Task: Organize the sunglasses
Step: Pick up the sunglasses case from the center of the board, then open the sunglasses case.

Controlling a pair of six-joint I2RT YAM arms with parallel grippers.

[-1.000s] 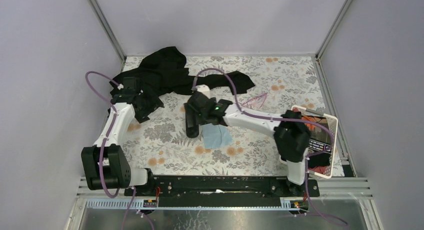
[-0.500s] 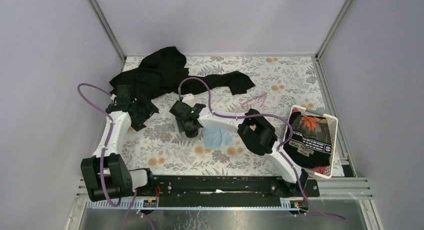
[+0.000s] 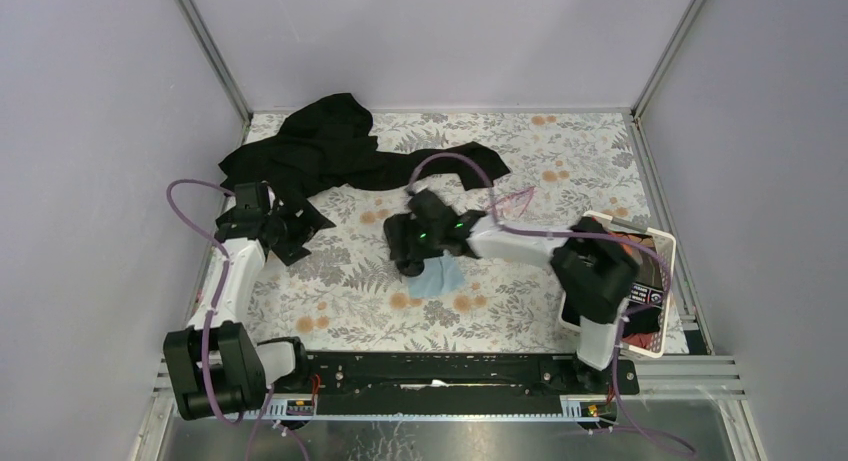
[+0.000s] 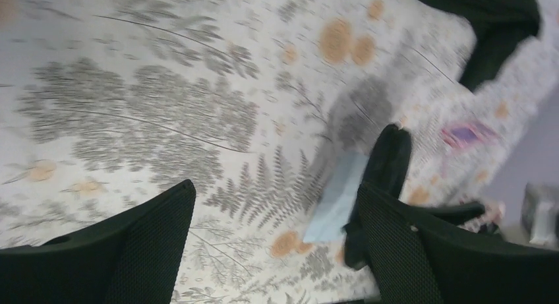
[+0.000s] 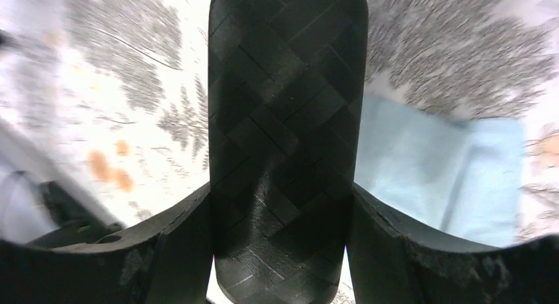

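**Top external view: sunglasses point(image 3: 510, 199) far-right of the case point(image 5: 287, 106)**

The sunglasses lie on the table point(image 3: 600, 161), long axis slanting left-right, nearer the right gripper point(image 3: 408, 253), which clamps the case. The left gripper point(image 4: 273, 208) hangs open.

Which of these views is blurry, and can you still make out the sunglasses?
Top external view: sharp, evenly lit, sunglasses a thin pink outline. Left wrist view: motion-smeared, sunglasses just a purple smudge. Right wrist view: black case crisp up close, tablecloth around it blurred.
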